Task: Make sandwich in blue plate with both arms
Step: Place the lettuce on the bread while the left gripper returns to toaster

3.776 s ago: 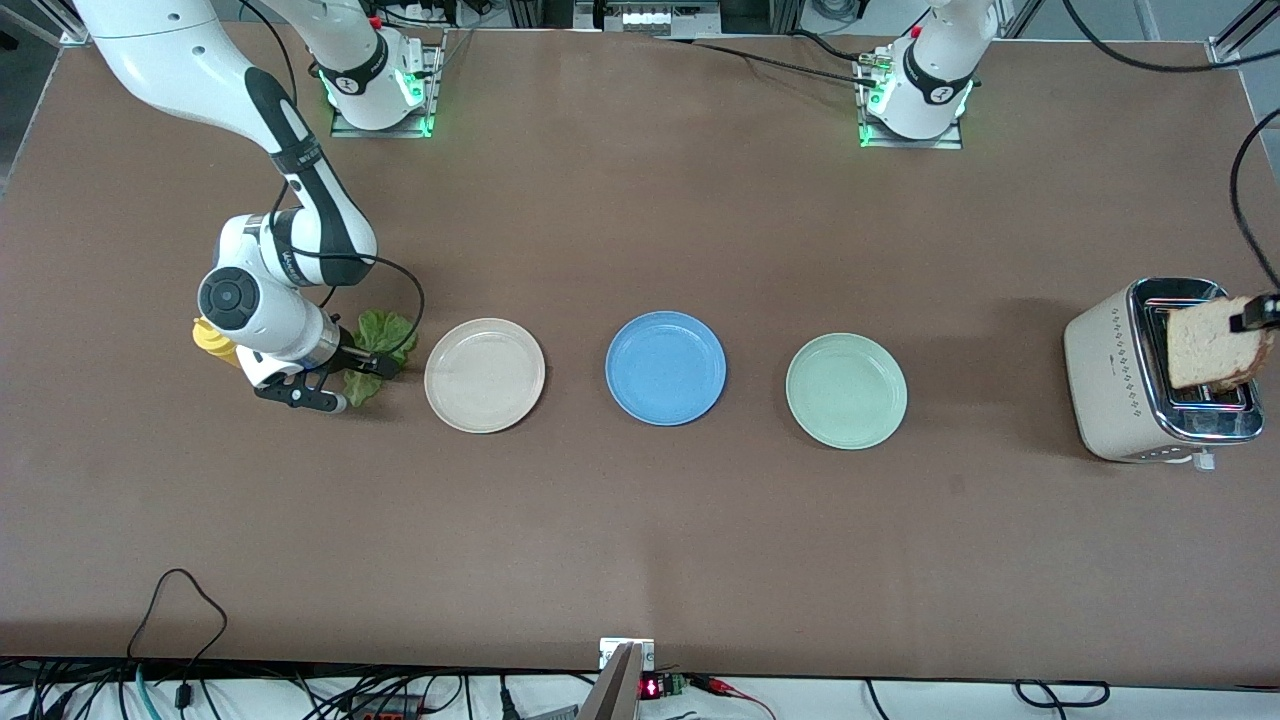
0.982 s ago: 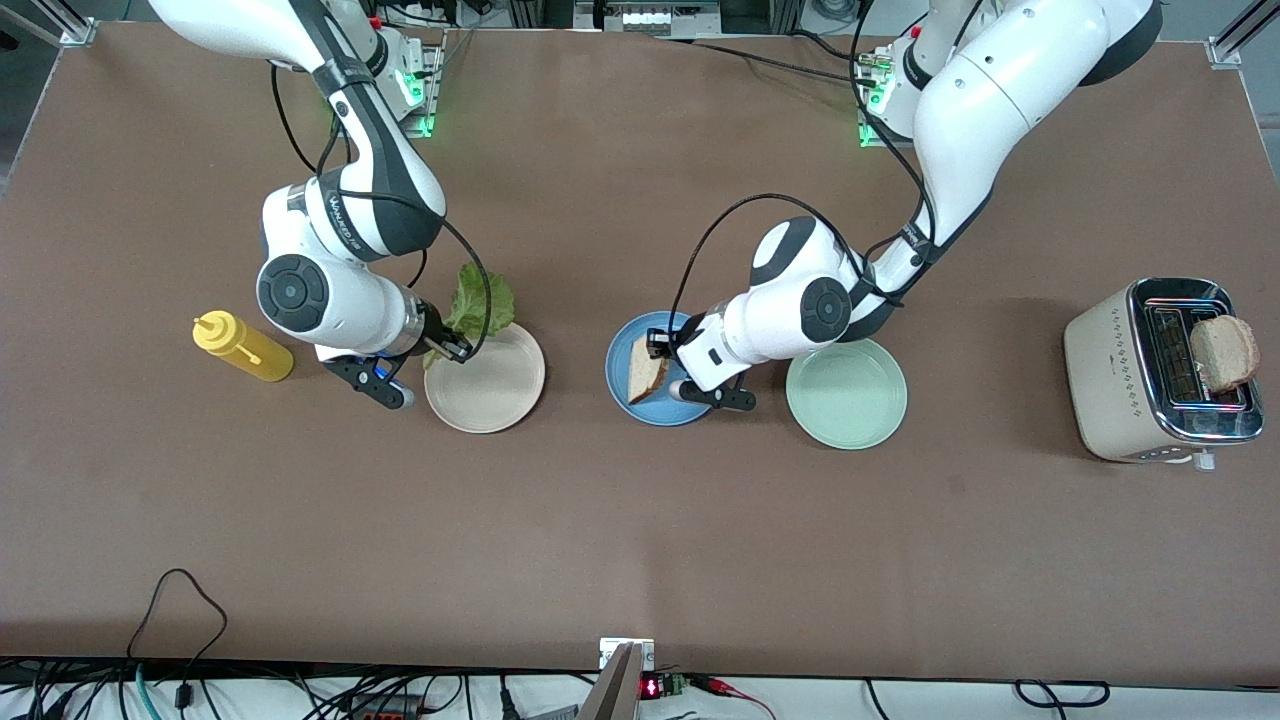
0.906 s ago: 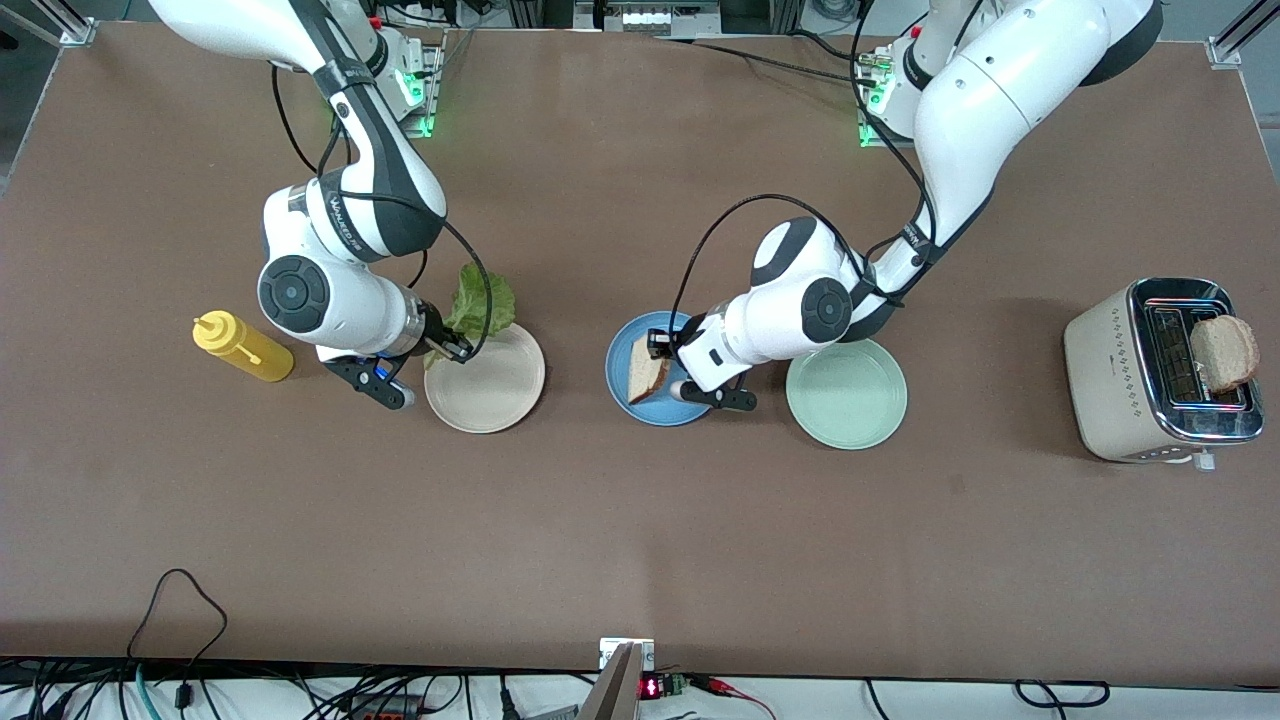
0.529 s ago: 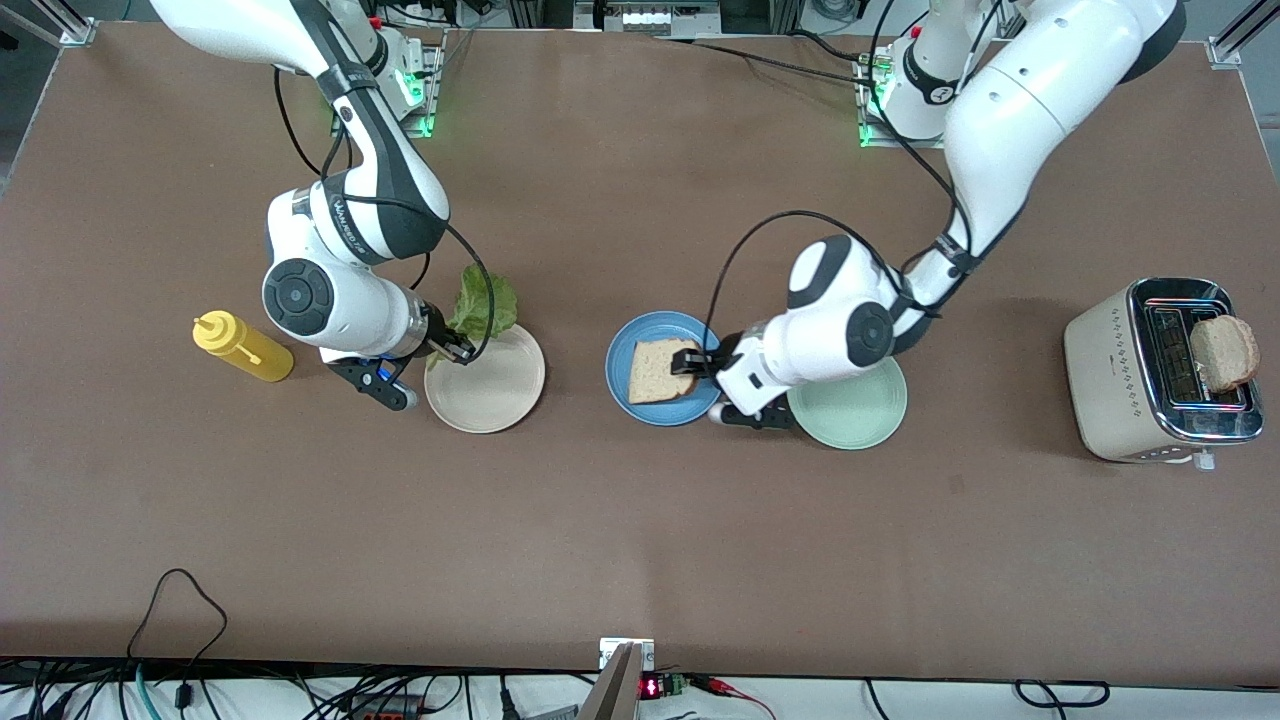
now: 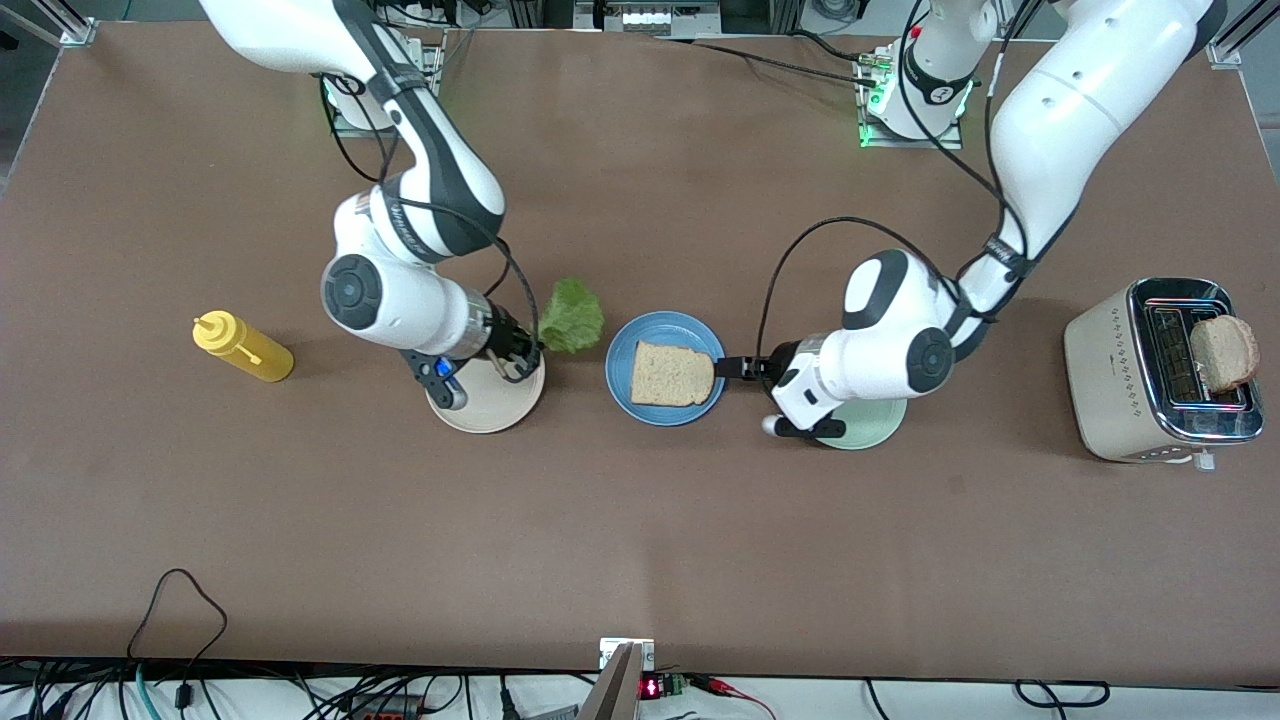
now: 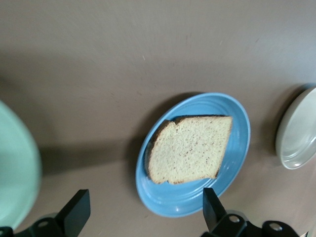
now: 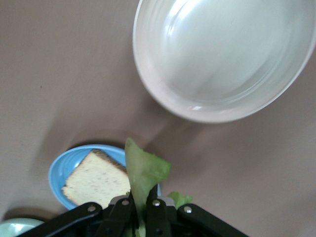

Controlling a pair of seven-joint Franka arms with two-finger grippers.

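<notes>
A: What have you got on the blue plate (image 5: 622, 392)?

B: You have one bread slice (image 5: 672, 374) lying flat on it, crust toward the rim. The plate sits mid-table, between the cream plate (image 5: 497, 407) and the green plate (image 5: 880, 430).

A: Where's your left gripper (image 5: 737, 368)?

B: Low over the bare table between the blue plate and the green plate, just beside the blue plate's rim. In the left wrist view its fingers (image 6: 76, 213) stand spread wide with nothing between them; the bread and blue plate (image 6: 231, 163) show between the two tips.

A: And your right gripper (image 5: 522, 352)?

B: Over the cream plate's edge nearest the blue plate. Its jaws are pressed together on the stem end of the lettuce leaf (image 5: 572, 315), which hangs over the table between the cream plate and the blue plate. The right wrist view shows the leaf (image 7: 144, 173) standing up out of the pinch, with the bread (image 7: 98, 179) in the blue plate past it.

A: Anything else on your table?

B: A toaster (image 5: 1130, 390) at the left arm's end, a second bread slice (image 5: 1222, 352) sticking up from its slot. A yellow squeeze bottle (image 5: 242, 346) lies at the right arm's end.
</notes>
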